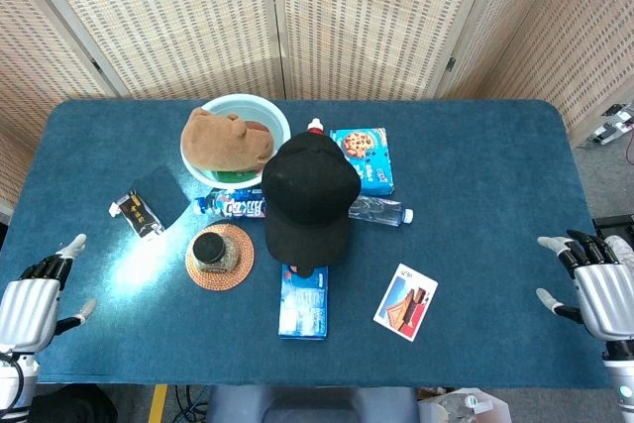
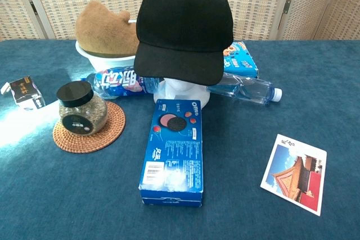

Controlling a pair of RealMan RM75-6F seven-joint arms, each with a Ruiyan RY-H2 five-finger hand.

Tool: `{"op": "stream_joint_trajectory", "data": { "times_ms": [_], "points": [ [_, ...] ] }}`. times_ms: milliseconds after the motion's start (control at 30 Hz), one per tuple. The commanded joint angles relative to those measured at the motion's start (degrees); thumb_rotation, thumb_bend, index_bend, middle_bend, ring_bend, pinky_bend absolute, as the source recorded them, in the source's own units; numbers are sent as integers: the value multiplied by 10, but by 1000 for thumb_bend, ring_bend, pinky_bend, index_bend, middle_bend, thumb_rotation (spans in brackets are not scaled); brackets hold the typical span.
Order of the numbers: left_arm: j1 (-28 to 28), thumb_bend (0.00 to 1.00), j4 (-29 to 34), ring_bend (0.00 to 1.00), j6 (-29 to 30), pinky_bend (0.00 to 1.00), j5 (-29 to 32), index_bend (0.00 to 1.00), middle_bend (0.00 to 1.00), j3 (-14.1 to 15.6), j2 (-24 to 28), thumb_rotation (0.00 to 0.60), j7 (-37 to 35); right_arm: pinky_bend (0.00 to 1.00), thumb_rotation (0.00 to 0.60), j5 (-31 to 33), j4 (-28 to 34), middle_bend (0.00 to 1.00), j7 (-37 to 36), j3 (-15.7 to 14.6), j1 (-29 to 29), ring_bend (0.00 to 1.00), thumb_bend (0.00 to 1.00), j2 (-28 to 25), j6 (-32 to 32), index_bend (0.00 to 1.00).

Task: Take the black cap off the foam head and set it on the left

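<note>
A: We log the black cap (image 2: 183, 26) sitting on the foam head (image 2: 181, 89), brim toward the chest camera, near the middle of the bench (image 1: 475, 175). Only the white base of the head shows under the brim.

B: Agreed. We note the left robot hand (image 1: 30, 299) at the near left edge of the bench, fingers spread apart, nothing in it. The right robot hand (image 1: 599, 289) sits at the near right edge, fingers likewise apart and empty. Both are well apart from the cap, and neither shows in the chest view.

A: Surroundings. We record a blue cookie box (image 2: 174, 150) lying flat just in front of the foam head, its far end touching or nearly touching the base; we cannot tell which.

B: A glass jar (image 2: 81, 108) with a black lid stands on a round woven coaster (image 2: 90, 127) to the left of the box. Behind it a bottle with a blue label (image 2: 121, 82) lies on its side.

A: A clear water bottle (image 2: 247, 89) lies on its side to the right of the head. A second blue snack box (image 1: 362, 158) lies behind it.

B: A brown plush toy (image 1: 228, 138) rests in a pale bowl (image 1: 272, 116) behind the cap. A small dark packet (image 1: 134, 213) lies at the left, a picture card (image 2: 295, 172) at the near right.
</note>
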State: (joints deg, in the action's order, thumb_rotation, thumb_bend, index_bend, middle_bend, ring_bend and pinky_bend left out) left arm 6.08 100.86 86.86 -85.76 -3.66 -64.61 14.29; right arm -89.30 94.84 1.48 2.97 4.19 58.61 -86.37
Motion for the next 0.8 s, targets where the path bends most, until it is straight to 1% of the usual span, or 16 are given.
{"op": "stream_joint_trajectory", "data": {
  "times_ms": [33,200,267,300,367,400,467,500,533,567,667,800],
  "points": [
    [8,173,-3,266,-7,351,-11,31,214,0,1,600,-8,207,600,1,4,309,2,4,-1,163,184,-5,-6,278],
    [31,173,-5,286,-23,351,-41,63,215,-4,3,600,-42,207,600,6,15,309,9,11,0,163,185,-17,-8,278],
    [45,173,-7,316,-34,355,-57,76,227,-5,4,600,-57,207,600,7,20,309,12,12,2,163,185,-20,-6,278],
    [51,173,-8,338,-41,366,-65,85,243,-4,5,600,-63,207,600,7,22,309,13,13,2,163,184,-21,-6,278],
    [66,173,-12,389,-51,425,-85,97,295,-4,5,600,-73,207,600,7,26,309,16,13,3,163,185,-23,-5,278],
    [74,173,-15,426,-55,483,-95,106,337,-5,4,600,-77,207,600,7,27,309,17,13,4,163,185,-24,-4,278],
    [92,173,-21,518,-67,642,-117,130,455,-4,0,600,-91,207,600,7,30,309,19,12,4,163,185,-25,-2,278],
    [100,173,-23,555,-71,700,-127,139,504,-4,-2,600,-99,207,600,8,31,309,19,12,4,163,185,-25,-2,278],
    [111,173,-29,604,-74,758,-140,153,568,-5,-7,600,-109,207,600,8,32,309,20,12,4,163,184,-25,-1,278],
    [119,173,-35,668,-76,811,-150,173,654,-6,-12,600,-117,207,600,9,32,309,20,12,4,163,184,-26,-1,278],
    [146,173,-57,809,-80,899,-176,213,842,-11,-34,600,-138,207,600,11,33,309,22,12,4,163,184,-26,0,278],
    [177,173,-90,888,-89,969,-195,242,937,-16,-67,600,-161,207,600,13,34,309,23,12,4,163,185,-27,2,278]
  ]
}}
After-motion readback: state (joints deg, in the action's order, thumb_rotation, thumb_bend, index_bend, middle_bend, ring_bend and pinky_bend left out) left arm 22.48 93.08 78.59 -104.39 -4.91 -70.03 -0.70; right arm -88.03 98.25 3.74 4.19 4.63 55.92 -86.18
